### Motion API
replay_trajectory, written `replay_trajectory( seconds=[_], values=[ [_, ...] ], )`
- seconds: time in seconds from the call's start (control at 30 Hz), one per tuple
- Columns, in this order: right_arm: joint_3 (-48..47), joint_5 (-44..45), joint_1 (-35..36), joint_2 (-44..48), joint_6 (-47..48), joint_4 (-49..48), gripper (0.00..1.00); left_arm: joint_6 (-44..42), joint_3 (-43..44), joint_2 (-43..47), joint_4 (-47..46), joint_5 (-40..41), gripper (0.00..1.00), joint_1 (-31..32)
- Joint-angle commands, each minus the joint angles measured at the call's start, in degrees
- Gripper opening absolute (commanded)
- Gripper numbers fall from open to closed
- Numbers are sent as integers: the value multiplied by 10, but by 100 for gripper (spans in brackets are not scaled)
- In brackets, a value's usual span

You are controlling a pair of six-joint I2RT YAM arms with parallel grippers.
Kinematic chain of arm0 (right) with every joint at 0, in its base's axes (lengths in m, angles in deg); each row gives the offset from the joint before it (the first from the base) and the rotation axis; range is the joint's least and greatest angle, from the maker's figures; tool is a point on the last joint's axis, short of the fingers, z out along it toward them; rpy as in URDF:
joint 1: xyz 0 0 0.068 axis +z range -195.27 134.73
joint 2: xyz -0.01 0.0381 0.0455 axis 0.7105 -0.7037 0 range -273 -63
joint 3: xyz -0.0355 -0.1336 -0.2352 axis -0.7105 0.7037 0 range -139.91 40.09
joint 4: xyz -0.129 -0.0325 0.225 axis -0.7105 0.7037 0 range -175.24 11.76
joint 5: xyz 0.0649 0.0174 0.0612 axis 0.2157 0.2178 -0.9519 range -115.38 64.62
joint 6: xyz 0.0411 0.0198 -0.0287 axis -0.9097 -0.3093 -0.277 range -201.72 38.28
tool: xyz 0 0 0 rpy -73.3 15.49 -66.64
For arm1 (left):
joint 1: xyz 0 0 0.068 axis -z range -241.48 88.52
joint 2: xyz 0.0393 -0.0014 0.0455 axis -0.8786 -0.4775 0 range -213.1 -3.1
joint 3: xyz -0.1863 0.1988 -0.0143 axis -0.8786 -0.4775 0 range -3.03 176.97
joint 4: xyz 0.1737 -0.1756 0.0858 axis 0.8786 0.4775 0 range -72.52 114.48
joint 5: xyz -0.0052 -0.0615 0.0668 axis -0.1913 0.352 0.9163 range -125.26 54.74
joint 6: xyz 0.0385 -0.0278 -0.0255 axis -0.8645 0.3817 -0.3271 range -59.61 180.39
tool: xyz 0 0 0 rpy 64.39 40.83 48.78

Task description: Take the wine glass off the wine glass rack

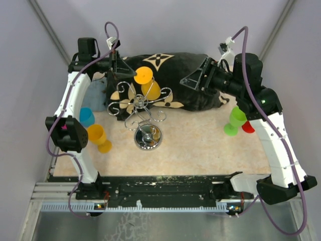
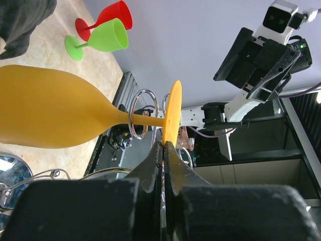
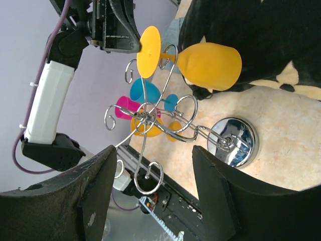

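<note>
Yellow wine glass [image 1: 150,90] pinched at its foot, not yet off the wine glass rack [image 1: 143,108].
The left gripper [image 2: 164,145] is clamped edge-on on the foot disc. The stem is threaded through a scroll loop, presumably so it can be slid outward. The right gripper [image 3: 155,165] is held apart, empty, away from the rack.

Beige table [image 1: 200,150]: wine glass rack [image 1: 147,137], black cloth [image 1: 193,100], coloured goblets [image 1: 233,122].

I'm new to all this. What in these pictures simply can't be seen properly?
Red glass: top view, mostly behind the right arm.
Pink glass: right wrist view, partly behind the wine glass rack wires.
Hanging orange wine glass: left wrist view, bowl's mouth cut off by the left edge.
</note>
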State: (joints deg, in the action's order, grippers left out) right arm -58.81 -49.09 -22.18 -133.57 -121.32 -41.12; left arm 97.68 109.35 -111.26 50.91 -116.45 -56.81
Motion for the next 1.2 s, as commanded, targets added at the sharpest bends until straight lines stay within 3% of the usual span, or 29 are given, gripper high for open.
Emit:
replay_trajectory(
  seconds=[0.0, 1.17],
  values=[
    [-7, -6, 1, 11, 5, -31, 62, -2, 16, 1, -8, -4, 0, 14],
    [-15, -6, 1, 9, 9, -24, 62, -1, 47, -35, -29, -8, 0, 38]
  ],
)
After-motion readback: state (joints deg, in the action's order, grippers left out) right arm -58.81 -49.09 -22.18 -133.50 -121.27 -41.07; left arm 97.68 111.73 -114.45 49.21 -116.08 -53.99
